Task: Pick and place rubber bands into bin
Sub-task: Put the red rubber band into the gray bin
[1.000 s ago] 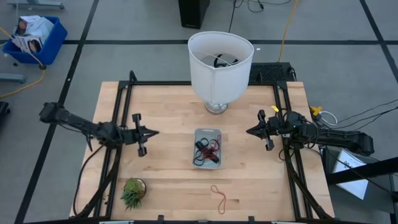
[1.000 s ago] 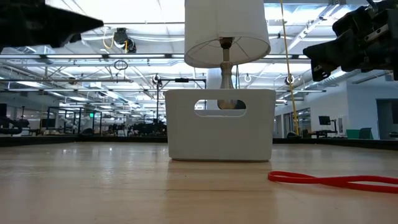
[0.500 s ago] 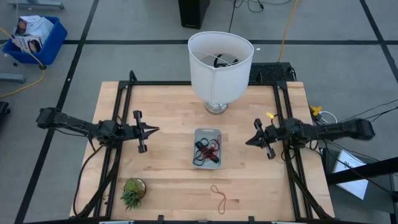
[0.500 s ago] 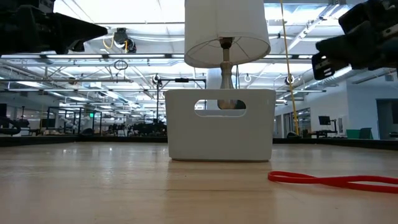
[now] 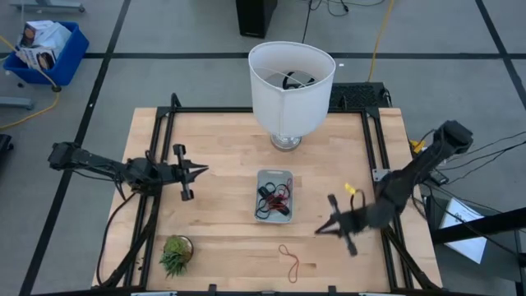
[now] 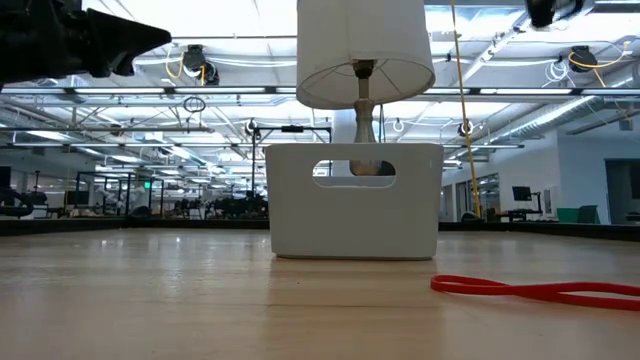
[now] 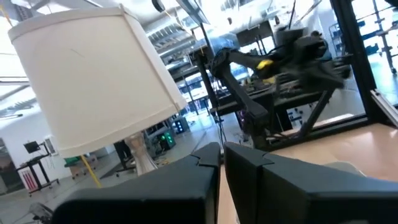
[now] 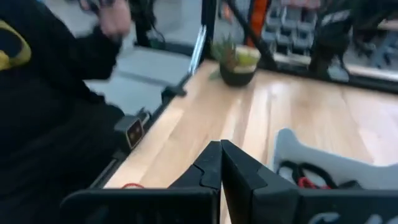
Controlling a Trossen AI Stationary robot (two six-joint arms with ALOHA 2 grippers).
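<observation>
The pale grey-blue bin (image 5: 274, 196) sits at the table's middle with several black and red rubber bands (image 5: 271, 200) inside; it also shows in the low view (image 6: 352, 205) and the right wrist view (image 8: 339, 163). One red-orange band (image 5: 289, 259) lies flat on the wood near the front edge, and shows in the low view (image 6: 530, 291). My right gripper (image 5: 319, 230) is shut and empty, above the table to the right of the bin and of that band. My left gripper (image 5: 203, 170) is shut and empty, left of the bin.
A tall white lampshade (image 5: 292, 82) stands behind the bin. A small potted plant (image 5: 176, 253) sits at the near left. Black frame rails (image 5: 160, 164) run along both table sides. A person in dark clothing (image 8: 43, 93) shows beyond the table in the right wrist view.
My right arm has swung quickly toward the table's near edge and a little left, from beside the right rail to a spot right of the loose red band, and has turned about. Its fingers stay shut. My left gripper has barely moved.
</observation>
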